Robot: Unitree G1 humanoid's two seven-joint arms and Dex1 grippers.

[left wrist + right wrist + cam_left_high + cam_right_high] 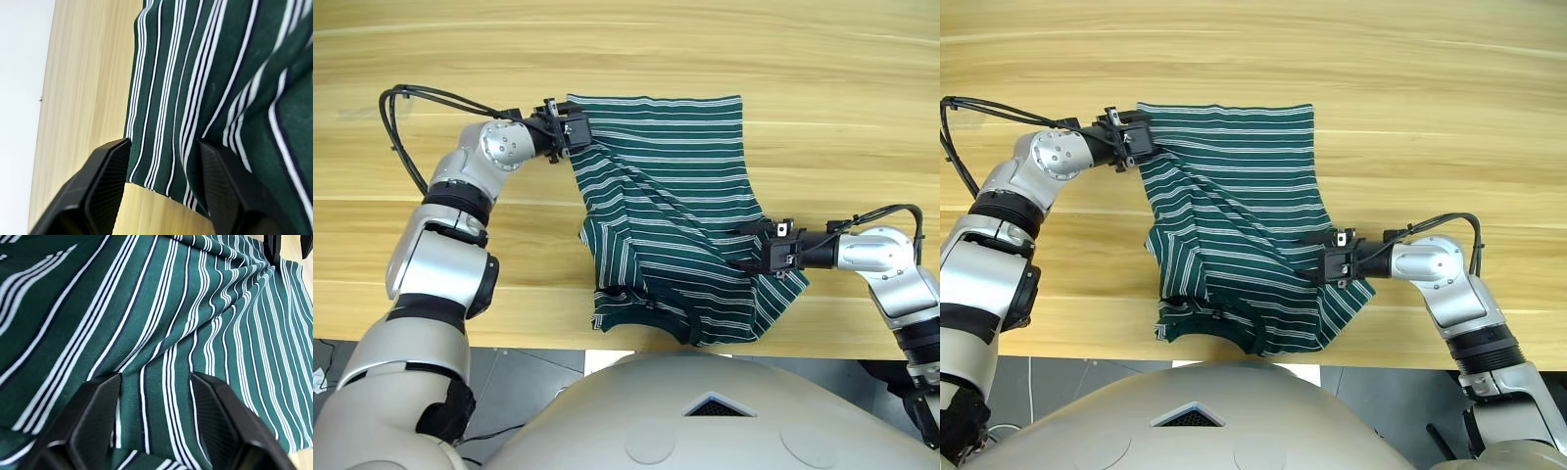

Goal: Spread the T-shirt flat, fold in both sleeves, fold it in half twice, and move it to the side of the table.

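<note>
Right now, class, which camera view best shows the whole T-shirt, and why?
The left eye view: the whole T-shirt is in frame, rumpled. The right eye view shows the same. The wrist views show close patches of its striped cloth.

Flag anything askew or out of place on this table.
The T-shirt lies rumpled, not flat: diagonal creases cross its middle, and its near end is bunched up by the front edge of the table.

T-shirt (666, 211) on table (832, 69), left hand (578, 133) at far left corner, right hand (747, 251) at near right side
</note>
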